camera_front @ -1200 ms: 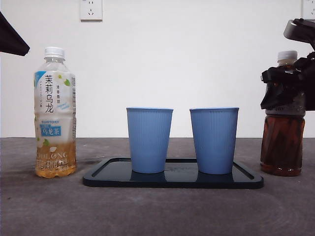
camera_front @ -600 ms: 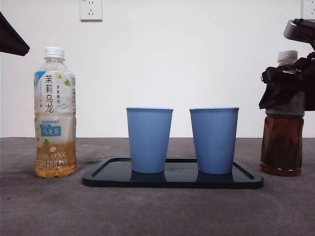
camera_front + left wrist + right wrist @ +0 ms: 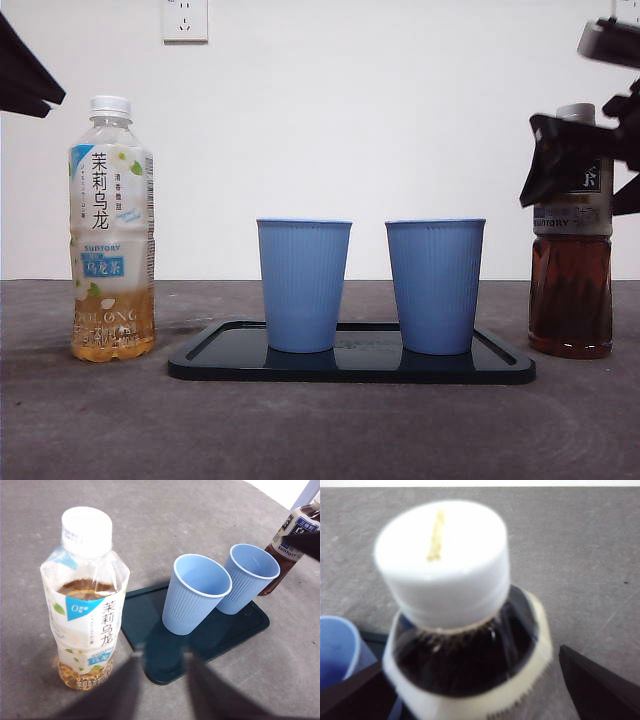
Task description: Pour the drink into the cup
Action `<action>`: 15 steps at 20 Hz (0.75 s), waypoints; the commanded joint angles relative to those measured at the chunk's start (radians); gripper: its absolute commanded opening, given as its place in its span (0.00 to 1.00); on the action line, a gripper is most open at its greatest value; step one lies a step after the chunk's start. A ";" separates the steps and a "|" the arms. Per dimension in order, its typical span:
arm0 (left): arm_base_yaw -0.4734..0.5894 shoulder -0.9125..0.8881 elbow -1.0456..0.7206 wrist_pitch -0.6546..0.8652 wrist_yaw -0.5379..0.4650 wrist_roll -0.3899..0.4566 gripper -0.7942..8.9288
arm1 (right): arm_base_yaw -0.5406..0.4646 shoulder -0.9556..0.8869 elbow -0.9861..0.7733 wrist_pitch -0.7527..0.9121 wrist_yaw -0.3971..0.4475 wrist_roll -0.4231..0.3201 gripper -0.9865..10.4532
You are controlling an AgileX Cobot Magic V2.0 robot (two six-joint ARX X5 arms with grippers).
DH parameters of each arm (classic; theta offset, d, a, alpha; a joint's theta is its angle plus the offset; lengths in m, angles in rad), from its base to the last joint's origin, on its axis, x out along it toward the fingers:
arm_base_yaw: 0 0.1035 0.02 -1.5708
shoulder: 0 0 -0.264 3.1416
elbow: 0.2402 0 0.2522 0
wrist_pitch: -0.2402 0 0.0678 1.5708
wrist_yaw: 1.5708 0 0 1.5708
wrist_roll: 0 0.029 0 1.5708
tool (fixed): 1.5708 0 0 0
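Note:
A dark tea bottle with a white cap stands on the table at the right. My right gripper is open around its shoulder, one jaw on each side and apart from it. Two blue cups stand upright and empty on a dark tray in the middle. A pale oolong bottle, capped, stands at the left. My left gripper is open in front and to the left of that bottle, holding nothing.
The left arm shows as a black tip at the top left corner. A wall socket sits on the white wall behind. Grey tabletop lies in front of the tray.
My right gripper has risen from the dark bottle's label to its shoulder, and its jaws have spread apart. The label now shows. The bottle stays on the table.

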 commanded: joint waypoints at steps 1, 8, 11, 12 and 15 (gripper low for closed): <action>-0.005 0.006 0.013 0.010 0.005 0.012 0.34 | 0.003 -0.063 0.038 -0.104 -0.003 0.002 0.51; -0.005 0.016 0.012 -0.036 0.004 0.011 0.48 | 0.003 -0.306 0.130 -0.562 -0.004 0.052 0.51; -0.006 0.042 0.011 -0.039 -0.021 0.012 0.58 | 0.004 -0.445 0.194 -0.809 -0.051 0.059 0.51; -0.008 0.058 0.010 -0.033 -0.052 0.011 0.62 | 0.005 -0.492 0.212 -0.874 -0.061 0.060 0.51; -0.016 0.134 -0.003 0.021 -0.108 0.003 0.87 | 0.005 -0.608 0.259 -0.999 -0.106 0.064 0.51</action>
